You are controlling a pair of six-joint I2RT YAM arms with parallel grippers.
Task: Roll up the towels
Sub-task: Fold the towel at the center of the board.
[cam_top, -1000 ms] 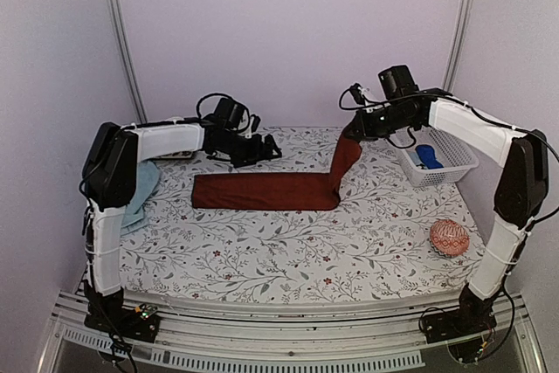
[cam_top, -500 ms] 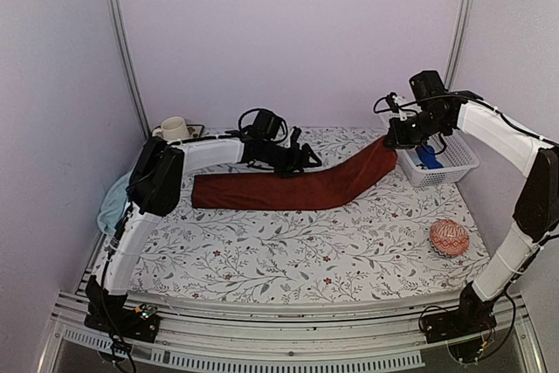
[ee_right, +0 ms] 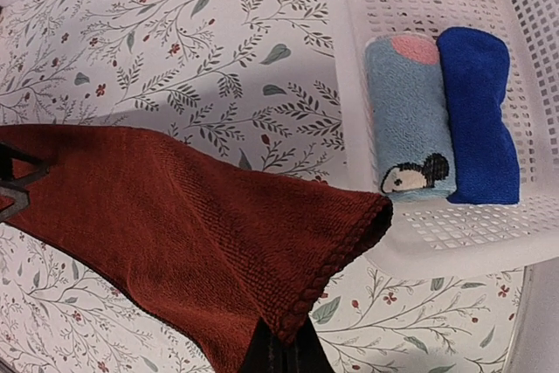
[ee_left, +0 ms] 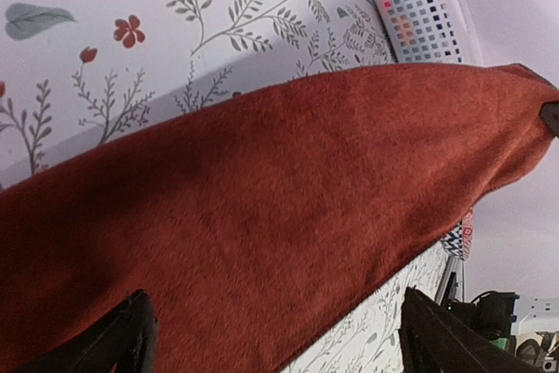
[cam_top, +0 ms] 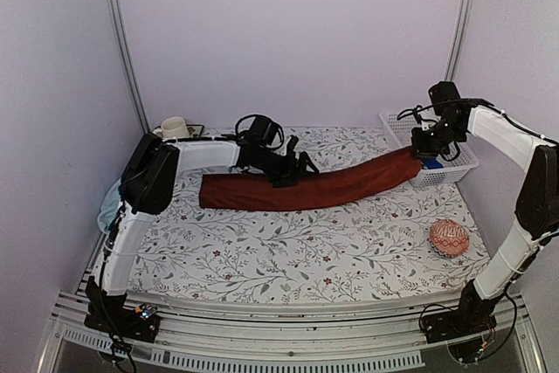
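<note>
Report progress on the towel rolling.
Done: a light-blue rolled cloth and a dark-blue rolled cloth lie in the white basket. In hand: the dark maroon towel lies long and unrolled, its end pinched in the right claw, the open left claw over its middle. Left: rolling it, then the pale blue towel at the table's left edge.

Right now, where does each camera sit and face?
Top external: above, behind the bases, facing forward over the floral-print table; left arm, right arm show.
Left wrist: looking down on the dark maroon cloth towel; open left gripper shows.
Right wrist: looking down; right gripper pinches it near the white plastic basket.
All share the towel.
</note>
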